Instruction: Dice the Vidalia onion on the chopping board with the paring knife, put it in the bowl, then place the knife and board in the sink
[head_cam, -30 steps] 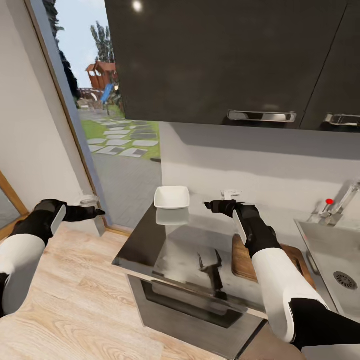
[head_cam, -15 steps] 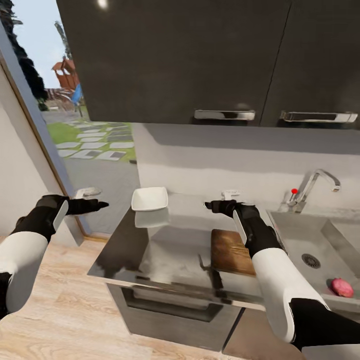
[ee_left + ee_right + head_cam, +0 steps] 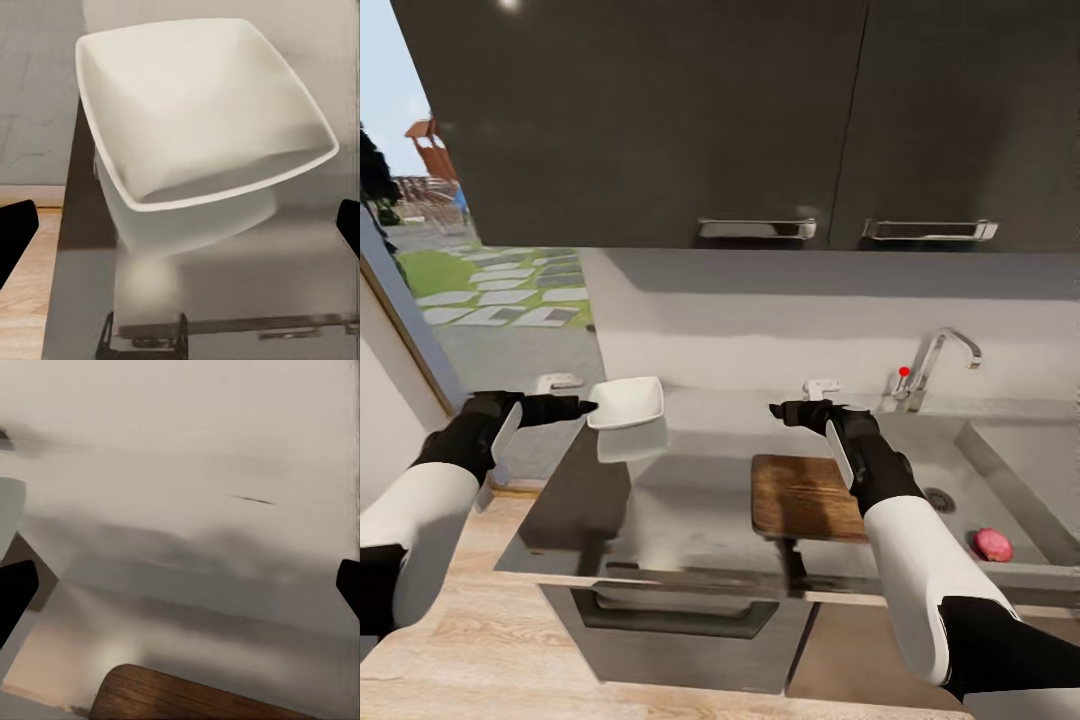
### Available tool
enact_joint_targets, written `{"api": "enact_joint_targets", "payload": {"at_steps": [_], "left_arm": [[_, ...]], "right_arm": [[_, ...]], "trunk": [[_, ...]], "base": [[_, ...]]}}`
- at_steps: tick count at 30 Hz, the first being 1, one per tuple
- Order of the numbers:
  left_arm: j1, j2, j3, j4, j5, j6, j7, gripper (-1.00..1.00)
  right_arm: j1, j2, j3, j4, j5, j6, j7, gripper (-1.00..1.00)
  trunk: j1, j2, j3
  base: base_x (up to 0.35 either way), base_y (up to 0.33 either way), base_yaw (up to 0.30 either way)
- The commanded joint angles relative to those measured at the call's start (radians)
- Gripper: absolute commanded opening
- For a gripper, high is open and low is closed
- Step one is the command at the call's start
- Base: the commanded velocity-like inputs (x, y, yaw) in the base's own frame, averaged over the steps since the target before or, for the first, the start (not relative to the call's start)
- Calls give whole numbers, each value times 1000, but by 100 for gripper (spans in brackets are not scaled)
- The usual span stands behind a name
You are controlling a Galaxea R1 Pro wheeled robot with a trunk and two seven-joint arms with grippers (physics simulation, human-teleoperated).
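- The long grey glossy desk [image 3: 690, 500] over dark cabinets spans the lower middle of the head view, with both black-and-white arms held out above it.
- The left gripper [image 3: 578, 407], at centre left of the head view, hangs at the desk's left end; its fingers [image 3: 15, 232] stand apart and empty, showing as dark tips at the two side edges of the left wrist view.
- The shallow white squarish bowl [image 3: 626, 402] sits at the desk's far left corner, just beside the left fingers; in the left wrist view the bowl [image 3: 202, 112] lies ahead of the tips, between their lines, untouched.
- The right gripper [image 3: 788, 412] hovers at mid-frame over the desk, its fingers [image 3: 16, 594] likewise apart and holding nothing.
- The dark brown wooden chopping board [image 3: 805, 497] lies flat on the desk below that gripper, partly behind the right forearm; a rounded corner of the board [image 3: 187, 697] shows in the right wrist view, nearer the camera than the tips.
- The stainless steel sink [image 3: 1000, 470] fills the right of the head view, its curved chrome faucet [image 3: 935, 365] with a red dot at the back.
- A pinkish-red round onion [image 3: 992, 544] rests on the basin floor at lower right, well apart from both grippers.
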Motion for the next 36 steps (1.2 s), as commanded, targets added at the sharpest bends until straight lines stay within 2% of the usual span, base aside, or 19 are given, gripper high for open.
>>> {"api": "enact_joint_targets", "payload": {"at_steps": [1, 6, 18, 36], "left_arm": [[-1, -1, 0, 0, 0, 7, -4, 100], [-1, -11, -15, 15, 0, 6, -5, 100], [0, -9, -18, 64, 0, 2, -6, 100], [0, -2, -19, 66, 0, 2, -7, 100]], "right_arm": [[-1, 2, -5, -1, 10, 4, 9, 100], [-1, 2, -3, -1, 11, 5, 9, 100], [-1, 2, -3, -1, 11, 6, 9, 100], [-1, 2, -2, -1, 11, 6, 9, 100]], "trunk": [[1, -2, -2], [1, -2, -2], [1, -2, -2], [1, -2, -2]], "base": [[0, 0, -130], [31, 0, -122], [261, 0, -58], [48, 21, -2]]}}
